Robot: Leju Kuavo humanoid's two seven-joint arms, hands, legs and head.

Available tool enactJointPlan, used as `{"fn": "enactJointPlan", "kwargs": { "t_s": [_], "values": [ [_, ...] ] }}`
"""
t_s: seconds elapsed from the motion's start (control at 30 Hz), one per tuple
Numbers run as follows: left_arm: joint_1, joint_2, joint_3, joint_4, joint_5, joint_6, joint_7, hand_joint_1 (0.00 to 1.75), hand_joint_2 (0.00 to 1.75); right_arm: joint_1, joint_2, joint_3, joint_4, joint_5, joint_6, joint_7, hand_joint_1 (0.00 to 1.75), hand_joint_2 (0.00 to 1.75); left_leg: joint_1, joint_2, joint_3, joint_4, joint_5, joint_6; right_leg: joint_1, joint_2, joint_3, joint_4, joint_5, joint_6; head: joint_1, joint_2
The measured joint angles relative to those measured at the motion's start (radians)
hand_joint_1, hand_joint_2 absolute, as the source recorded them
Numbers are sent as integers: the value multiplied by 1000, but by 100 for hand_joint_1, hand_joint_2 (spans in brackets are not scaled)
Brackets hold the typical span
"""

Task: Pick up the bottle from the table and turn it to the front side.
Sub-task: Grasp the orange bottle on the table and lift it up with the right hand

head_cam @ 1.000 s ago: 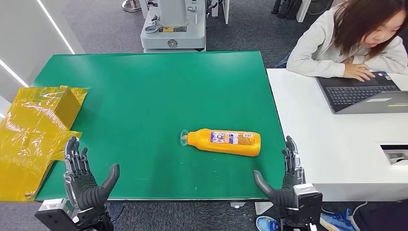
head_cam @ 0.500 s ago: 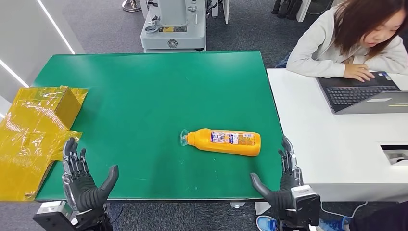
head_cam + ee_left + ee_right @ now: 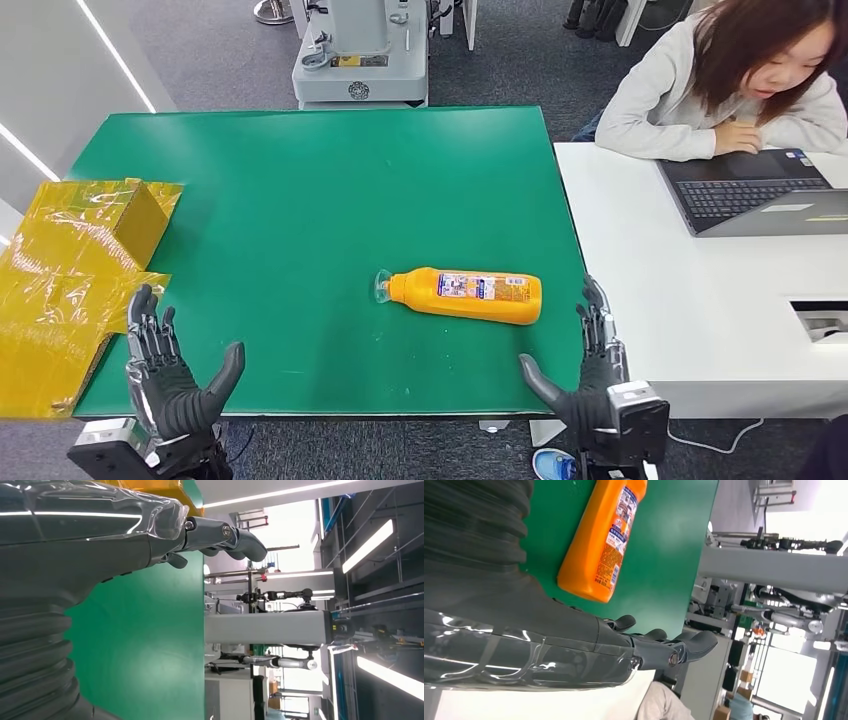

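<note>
The orange bottle lies on its side on the green table, nearer the front edge and the right edge than the middle, its clear cap toward the left and its label up; nothing touches it. The left hand hovers at the front left corner, fingers spread and holding nothing, just beside crumpled yellow wrapping; the right hand hovers at the front right corner, fingers apart and bare, near the bottle's base but clear of it. A person sits at the adjoining white desk with a laptop.
</note>
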Motion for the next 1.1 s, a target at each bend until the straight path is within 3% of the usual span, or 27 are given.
{"fn": "enactJointPlan", "kwargs": {
  "t_s": [0.43, 0.63, 0.77, 0.9, 1.1],
  "values": [
    [-3, -1, -12, 0, 0, -5, 14, 0, 175, -37, 8, -9, 25, 11, 19, 0, 0, 175, 0, 0, 0, 0, 0, 0, 0, 0, 0, 0, 0, 0, 0, 0],
    [-47, -1, -34, 17, -4, -50, 13, 0, 175, -99, -6, 5, 62, 180, -73, 36, 0, 175, 0, 0, 0, 0, 0, 0, 0, 0, 0, 0, 1, 0, 0, 0],
    [-133, -4, -70, 97, 4, -110, 4, 0, 175, -231, -44, 38, 167, 357, -109, 148, 0, 175, 0, 0, 0, 0, 3, 1, 0, 0, 0, 0, 3, 1, 0, 0],
    [-247, -17, -115, 215, 26, -159, -11, 0, 175, -418, -86, 87, 359, 457, 0, 243, 0, 175, 0, 0, 0, 1, 6, 2, 0, 1, 0, 0, 7, 1, 0, 0],
    [-352, -23, -157, 319, 56, -187, -7, 0, 175, -663, -110, 185, 679, 515, 162, 300, 0, 175, 0, 0, -1, 1, 7, 2, 0, 0, 0, 0, 8, 1, 0, 0]
  ]
}}
